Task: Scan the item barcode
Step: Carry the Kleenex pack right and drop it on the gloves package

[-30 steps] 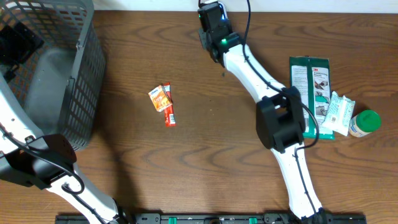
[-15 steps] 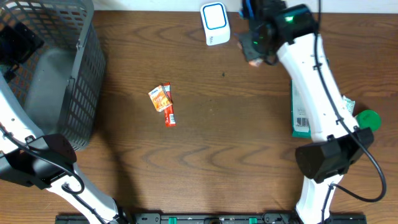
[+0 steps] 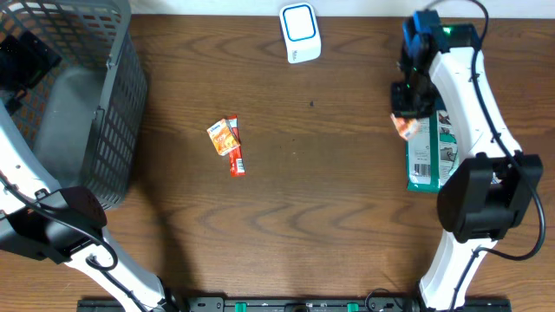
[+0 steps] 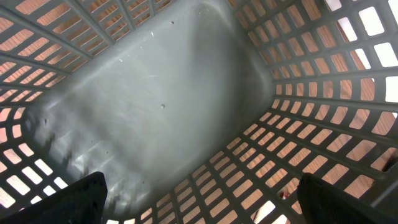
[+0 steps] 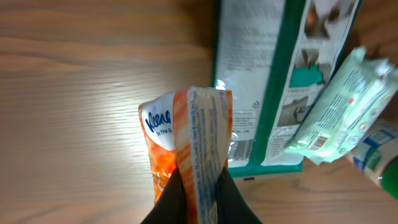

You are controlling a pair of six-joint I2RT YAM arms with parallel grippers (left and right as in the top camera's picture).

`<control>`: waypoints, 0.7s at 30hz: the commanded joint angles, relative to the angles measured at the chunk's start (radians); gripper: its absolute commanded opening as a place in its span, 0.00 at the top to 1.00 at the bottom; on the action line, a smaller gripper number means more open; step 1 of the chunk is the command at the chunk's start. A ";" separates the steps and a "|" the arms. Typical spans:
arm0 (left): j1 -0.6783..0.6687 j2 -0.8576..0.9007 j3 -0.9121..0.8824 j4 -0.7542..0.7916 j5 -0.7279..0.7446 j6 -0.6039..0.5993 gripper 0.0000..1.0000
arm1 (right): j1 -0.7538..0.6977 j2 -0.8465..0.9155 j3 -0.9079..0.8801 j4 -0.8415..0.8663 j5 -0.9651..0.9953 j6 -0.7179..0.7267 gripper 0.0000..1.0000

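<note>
**Overhead.** Scanner (image 3: 300, 33) stands at the far edge of the worktop (image 3: 329, 208); all places are taken from it.
- Right end effector (image 3: 406, 111) is off to the scanner's right and nearer the robot, clamped on a small orange-and-white pouch (image 3: 402, 128).
- The pouch hangs at the scanner-side edge of a green flat pack (image 3: 425, 165). It is above the pack, not touching it.
- Two small snack packets (image 3: 227, 146) lie on the worktop to the scanner's left and nearer the robot, well apart from it.
- Grey basket (image 3: 117, 104) is far to the scanner's left.

**Left wrist.** The camera looks into the basket, with lattice walls and a bare grey floor. Left end effector (image 4: 199, 208) has its fingers spread wide, one at each lower corner of the frame. It holds nothing.

**Right wrist.** Fingers are together on the pouch's lower edge, and the pouch stands upright between them. Fine print runs along its seam; no barcode can be made out. Behind it are the green pack, a white-green wipes packet (image 5: 339, 112) lying on that pack, and a green-capped bottle (image 5: 387, 171) at the frame edge. The scanner is out of this view.

**Progress (judgement).** The item is in hand, so the pick-up is done. The pouch is well apart from the scanner and not turned toward it, but it was held at the scanner a moment ago, so a scan was likely made. Left to do: set the pouch down.
</note>
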 commanded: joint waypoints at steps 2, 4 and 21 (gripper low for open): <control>0.000 -0.023 0.017 -0.003 -0.003 -0.001 0.02 | -0.063 0.009 -0.116 0.041 0.018 0.021 0.97; 0.000 -0.023 0.017 -0.003 -0.003 -0.001 0.02 | -0.089 0.009 -0.161 0.062 0.041 0.021 0.93; 0.000 -0.023 0.017 -0.003 -0.003 -0.001 0.02 | -0.182 0.008 -0.221 0.187 -0.032 0.021 0.01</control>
